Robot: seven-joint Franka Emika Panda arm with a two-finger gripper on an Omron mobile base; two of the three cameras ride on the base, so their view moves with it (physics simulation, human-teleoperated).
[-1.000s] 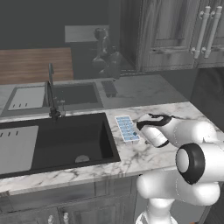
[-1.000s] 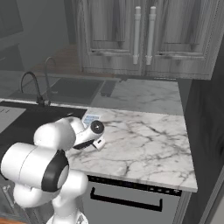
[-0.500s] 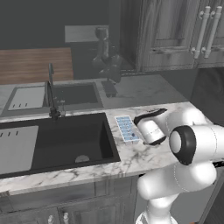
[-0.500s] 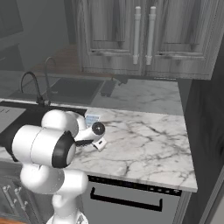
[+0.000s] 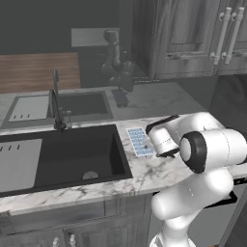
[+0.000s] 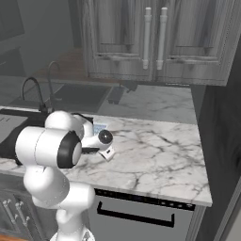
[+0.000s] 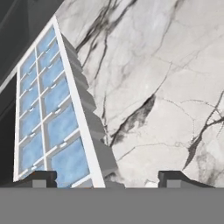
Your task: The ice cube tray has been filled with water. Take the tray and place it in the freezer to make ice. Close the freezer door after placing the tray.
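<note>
Since the earlier frame your two-finger gripper (image 7: 107, 177) has swung closer over the small white ice cube tray (image 5: 140, 142) with pale blue water cells. Jaws spread, holding nothing. Tray lies on the marble counter (image 6: 155, 150), beside the black sink (image 5: 72, 154). Straddle both long edges; lift level.

From my remote station I see the ice cube tray (image 5: 140, 142) lying flat on the marble surface (image 5: 159, 169), just beside the dark sink's right edge. It is white, two columns wide, and the water (image 7: 59, 127) shows as glossy pale blue squares in every visible cell, level and undisturbed.
</note>
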